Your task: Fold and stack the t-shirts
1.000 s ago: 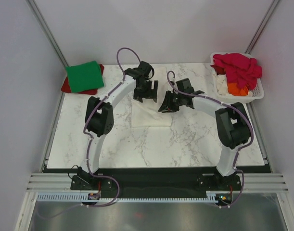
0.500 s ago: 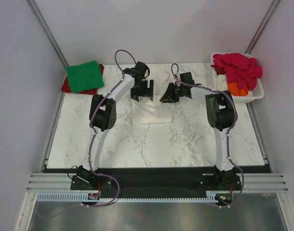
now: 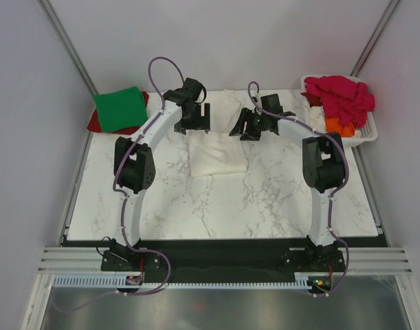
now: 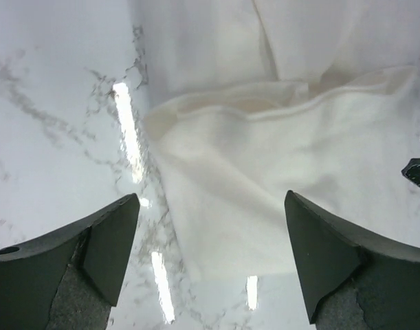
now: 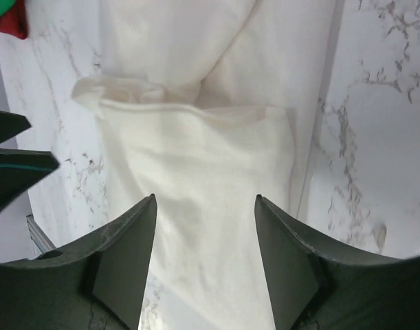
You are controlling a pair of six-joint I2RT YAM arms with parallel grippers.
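The white t-shirt (image 3: 219,148) lies partly folded at the middle back of the marble table; it also shows in the left wrist view (image 4: 285,185) and in the right wrist view (image 5: 196,179). No red print shows. My left gripper (image 3: 194,124) is open and empty above the shirt's far left part. My right gripper (image 3: 245,128) is open and empty above its far right part. A folded green shirt (image 3: 120,108) lies on a red one (image 3: 94,122) at the back left. Magenta shirts (image 3: 340,96) and an orange one (image 3: 339,126) fill the basket.
The white slatted basket (image 3: 370,129) stands at the back right corner. Grey walls with metal posts close in the back and sides. Bare marble (image 3: 216,206) stretches from the shirt to the near edge.
Both grippers have let go and moved toward the back of the table. The shirt's near part now lies folded over, with more cloth spread behind it.
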